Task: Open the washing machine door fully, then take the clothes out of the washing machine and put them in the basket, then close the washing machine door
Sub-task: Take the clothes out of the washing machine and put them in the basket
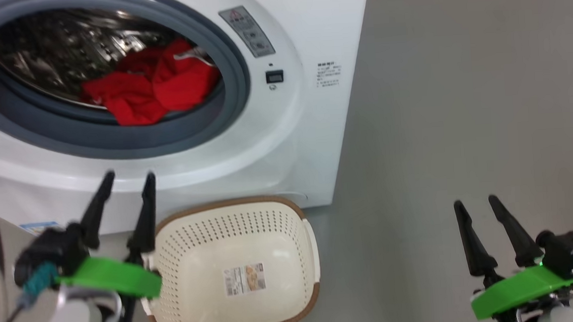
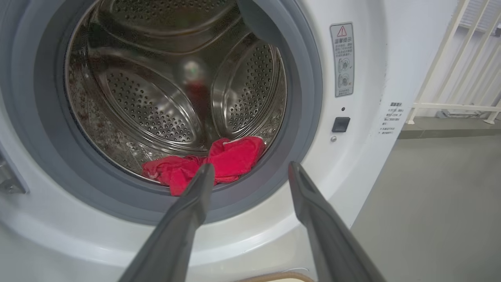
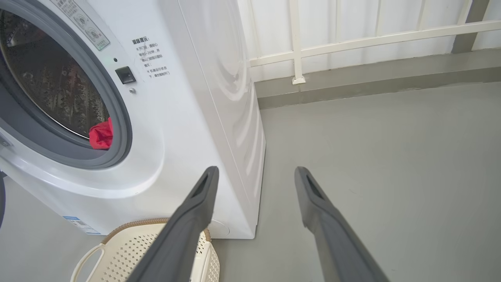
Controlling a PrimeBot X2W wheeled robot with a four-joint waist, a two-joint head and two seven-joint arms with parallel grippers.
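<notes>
Since clothes (image 1: 150, 87) lie in washing machine (image 1: 308, 30) dead ahead of my left gripper (image 1: 130, 175), I favour left; right gripper (image 1: 475, 201) well aside; both spread wide, empty.

Right claw (image 3: 255, 172) agape — basket (image 3: 113, 254) beside washing machine (image 3: 188, 117)

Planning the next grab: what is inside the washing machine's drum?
Crumpled bright red fabric clothes lie at the front of the perforated steel drum, with a white edge showing. Anything beneath the heap is covered.

Red clothes (image 1: 155, 92) lie in the washing machine (image 1: 305, 135); basket (image 1: 230, 221) sits below.
</notes>
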